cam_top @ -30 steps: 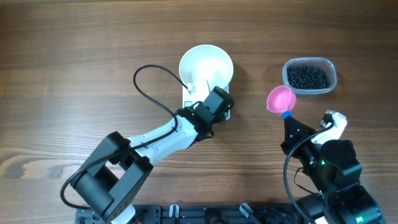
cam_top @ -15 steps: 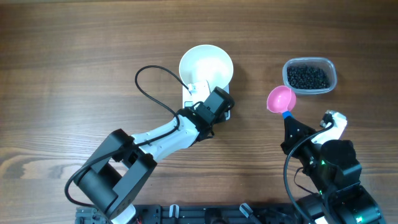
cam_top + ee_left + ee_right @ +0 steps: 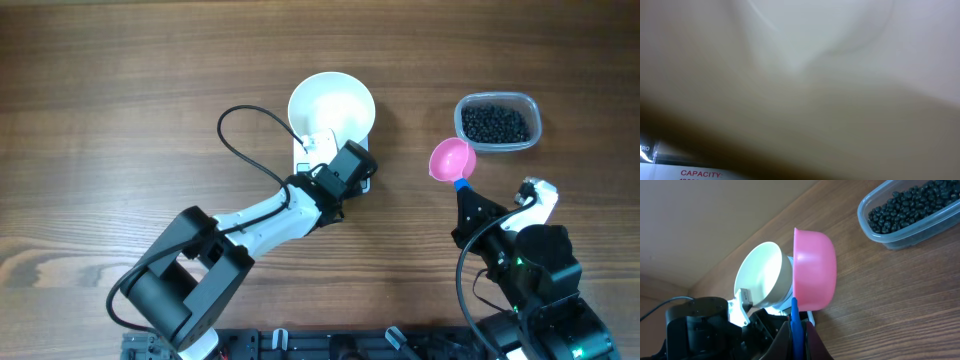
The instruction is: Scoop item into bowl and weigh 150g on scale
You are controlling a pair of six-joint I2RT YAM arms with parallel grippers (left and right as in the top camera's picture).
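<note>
The white bowl (image 3: 332,103) sits empty on the scale (image 3: 304,160), which it mostly covers. My left gripper (image 3: 355,168) is low over the scale's near edge, right beside the bowl. Its jaws are hidden, and nothing shows in them. The left wrist view is a blur of the bowl wall (image 3: 830,30) with a strip of the scale's label (image 3: 690,173). My right gripper (image 3: 463,190) is shut on the blue handle (image 3: 795,322) of a pink scoop (image 3: 451,159), which is empty and held off the table. The item (image 3: 495,123), dark beads, fills a clear tub.
The clear tub (image 3: 534,130) stands at the back right, just beyond the scoop. The left arm's black cable (image 3: 232,140) loops over the table left of the bowl. The left arm (image 3: 695,325) shows at the lower left of the right wrist view.
The left arm's rear links have shifted slightly to the right. Both grippers, the scoop and the bowl stay where they were.
</note>
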